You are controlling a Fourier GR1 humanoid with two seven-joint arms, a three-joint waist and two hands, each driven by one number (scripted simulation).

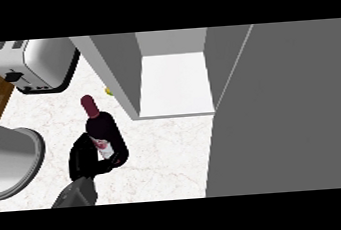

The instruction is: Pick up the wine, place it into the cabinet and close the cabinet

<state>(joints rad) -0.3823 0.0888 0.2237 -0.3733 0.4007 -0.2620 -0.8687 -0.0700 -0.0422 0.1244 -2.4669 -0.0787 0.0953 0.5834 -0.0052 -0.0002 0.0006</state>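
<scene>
A dark wine bottle (101, 126) with a maroon capped neck and a pale label stands tilted on the marble counter (168, 147), its neck pointing up the view. My left hand (86, 159) is curled round the bottle's lower body, with my forearm coming up from the lower edge. The grey cabinet (173, 84) lies up and to the right of the bottle, its white inside showing. Its open door (291, 113) fills the right side. My right hand shows nowhere.
A silver toaster (33, 64) stands at the top left. A large grey rounded vessel (10, 158) sits at the left edge, close to my forearm. A small yellow thing (109, 91) peeks out beside the cabinet's left wall. Wood shows beyond the counter at the far left.
</scene>
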